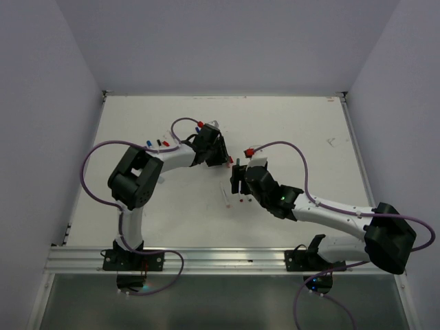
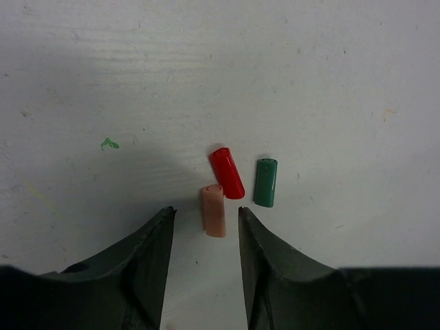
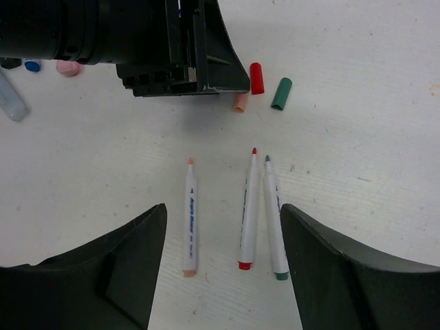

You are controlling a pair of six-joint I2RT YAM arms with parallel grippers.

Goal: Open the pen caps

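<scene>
Peach cap (image 2: pixel 214 211), red cap (image 2: pixel 227 172) and green cap (image 2: pixel 266 182) are all off and lie loose on the counter (image 3: pixel 357 137) about mid-counter. Peach and red are touching or nearly so. Green is just right of red, apart from it.

Left tool (image 2: pixel 205 214): jaws parted, gripping nothing. The peach cap lies flat right at its tips.

Nearer in the right wrist view lie the three bare pens, tips pointing far: peach pen (image 3: pixel 190 216) alone on the left, red pen (image 3: pixel 248 210) and green pen (image 3: pixel 273 220) side by side and almost touching.

Right tool (image 3: pixel 223 207): released wide, empty, hanging above the pens.

A blue cap (image 3: pixel 31 66) and a pink cap (image 3: pixel 67 67) sit far left; whether those are on pens, cannot tell.

Risks, as I judge them:
- The left tool could clip the peach cap when it moves, since the cap sits at its tips. The cap is round, so it may roll and knock the red one.
- Tools are close together, so they could collide if both move inward.
- The right tool could shove the red and green pens if it drops.
- Bare tips can ink the counter. A green mark (image 2: pixel 108 144) is already there.
</scene>
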